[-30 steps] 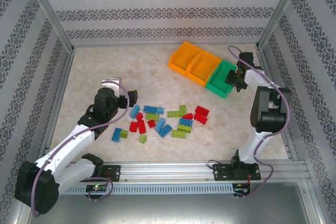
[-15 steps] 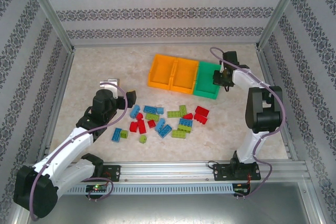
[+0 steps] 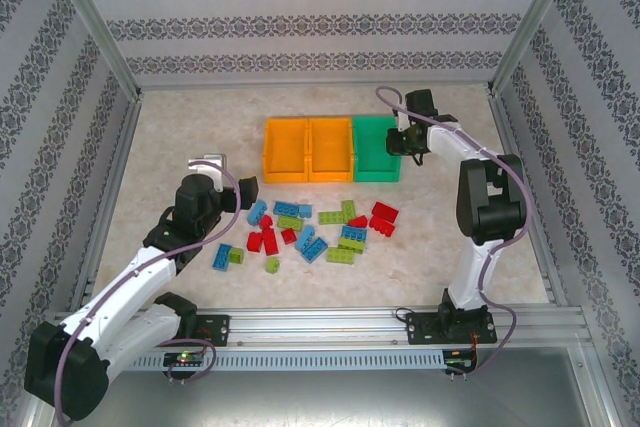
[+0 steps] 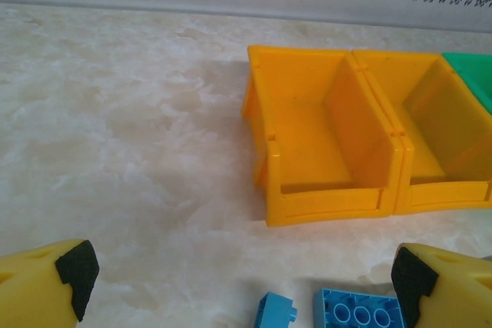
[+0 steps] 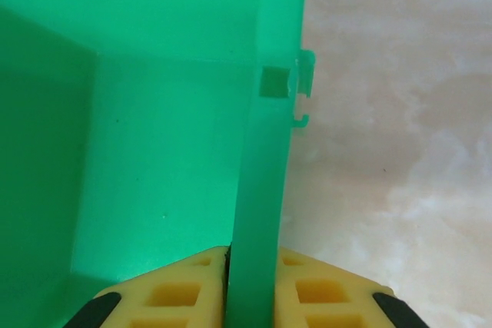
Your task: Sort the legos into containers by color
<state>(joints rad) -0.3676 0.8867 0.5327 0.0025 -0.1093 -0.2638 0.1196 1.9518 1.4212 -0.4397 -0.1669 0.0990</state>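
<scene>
- Legos (image 3: pixel 310 227): loose scatter of blue, lime green and red studded bricks on the marble-look tabletop (image 3: pixel 180 127). They lie just in front of the bins, between the two arms. No brick is visible inside a bin.
- Handling, by judgement: rigid, light, smooth-sided plastic that is apt to skid or tip if nudged. Each is best pinched across two flat opposite sides, studs up. Several bricks touch their neighbours, so the outlying ones look the easier picks.
- Containers (image 3: pixel 330 169): three joined bins in a row beyond the bricks, two orange bins (image 4: pixel 327 205) on the left and one green bin (image 3: pixel 375 173) at the right end. The walls are thin and stiff. The row is probably light enough to slide as one piece when drawn by an edge.
- Right gripper (image 5: pixel 250 297): clamped on the right end wall of the green bin, one yellow finger inside and one outside, the wall pressed between them.
- Right arm (image 3: pixel 485 197): rises from its base with the elbow high, and the forearm angles inward to the bin's right end.
- Left gripper (image 4: pixel 242 270): jaws spread wide and holding nothing, well above the left edge of the scatter and facing the orange bins. Two blue bricks (image 4: pixel 357 313) lie just ahead, between the fingers.
- Left arm (image 3: pixel 140 272): stretches diagonally forward from its base, with the wrist well above the tabletop.
</scene>
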